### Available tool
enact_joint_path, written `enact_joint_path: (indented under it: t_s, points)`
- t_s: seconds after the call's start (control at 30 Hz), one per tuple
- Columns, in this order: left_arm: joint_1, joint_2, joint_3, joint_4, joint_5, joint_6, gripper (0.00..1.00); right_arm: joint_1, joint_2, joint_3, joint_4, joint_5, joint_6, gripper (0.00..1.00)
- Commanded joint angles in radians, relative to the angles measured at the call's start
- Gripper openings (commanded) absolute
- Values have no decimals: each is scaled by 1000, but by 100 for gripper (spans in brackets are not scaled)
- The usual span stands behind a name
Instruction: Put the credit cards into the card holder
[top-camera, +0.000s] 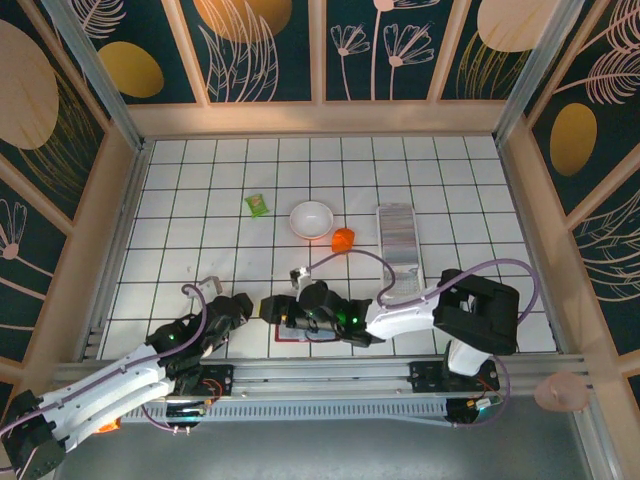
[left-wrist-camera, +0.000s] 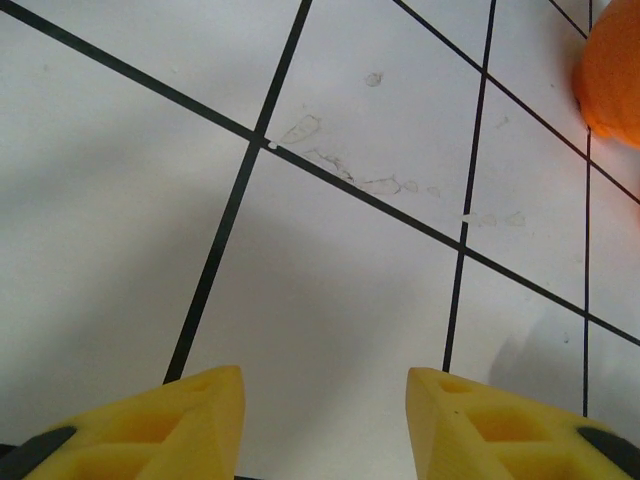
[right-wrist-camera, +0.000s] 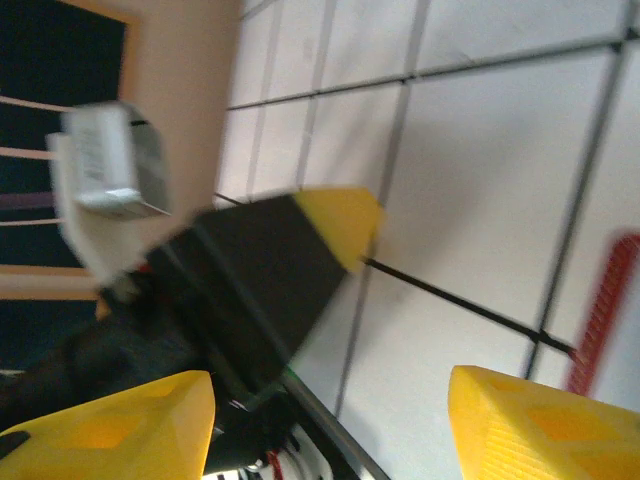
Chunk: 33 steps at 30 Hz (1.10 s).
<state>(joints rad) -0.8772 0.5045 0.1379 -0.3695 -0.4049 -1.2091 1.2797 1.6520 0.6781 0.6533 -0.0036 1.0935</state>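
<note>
The credit cards (top-camera: 397, 233) form a silvery ribbed row in a clear tray at the right of the middle. The dark red card holder (top-camera: 288, 340) lies near the front edge, mostly hidden under my right arm; its red edge (right-wrist-camera: 603, 310) shows blurred in the right wrist view. My right gripper (top-camera: 270, 306) (right-wrist-camera: 330, 395) reaches left over it and stands open with nothing between the fingers. My left gripper (top-camera: 240, 303) (left-wrist-camera: 325, 385) is open over bare tile, tip close to the right one. Its black and yellow finger (right-wrist-camera: 290, 255) shows in the right wrist view.
A white bowl (top-camera: 311, 219), an orange object (top-camera: 343, 239) (left-wrist-camera: 615, 70) and a small green object (top-camera: 258, 205) sit mid-table. Wooden walls (top-camera: 100, 240) ring the tiled table, and a metal rail (top-camera: 330, 375) runs along the front.
</note>
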Motion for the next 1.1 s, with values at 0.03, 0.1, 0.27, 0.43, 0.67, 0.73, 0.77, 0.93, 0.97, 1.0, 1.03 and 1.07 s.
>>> enact_joint_path:
  t_s: [0.03,0.1,0.27,0.43,0.67,0.73,0.77,0.93,0.97,1.0,1.03,1.07]
  points:
    - [-1,7,21,39,23,38,48,-95,-81,69,-21,-126,-202,67]
    - [0,18,23,76,50,69,49,-141,-146,105,-182,-112,-329,68]
    - [-1,81,24,208,165,141,53,-233,-325,228,-615,42,-813,70]
    - [-1,200,25,358,303,198,53,-252,-529,200,-863,108,-1501,70]
    - [-1,351,38,472,410,253,51,-439,-692,121,-1286,95,-2085,78]
    - [0,380,37,493,421,257,51,-523,-702,102,-1312,112,-2175,78]
    - [-2,391,35,503,426,259,51,-560,-711,73,-1293,139,-2235,78]
    - [-1,419,37,518,447,267,54,-720,-738,-48,-1163,154,-2477,82]
    - [-2,419,34,520,448,270,55,-742,-731,-52,-1142,128,-2496,82]
    - [-1,417,30,523,448,270,55,-779,-718,-58,-1127,111,-2515,83]
    - [-1,416,29,524,446,270,55,-794,-706,-65,-1106,106,-2531,83]
    - [-1,414,26,527,445,270,56,-808,-687,-75,-1078,105,-2548,83]
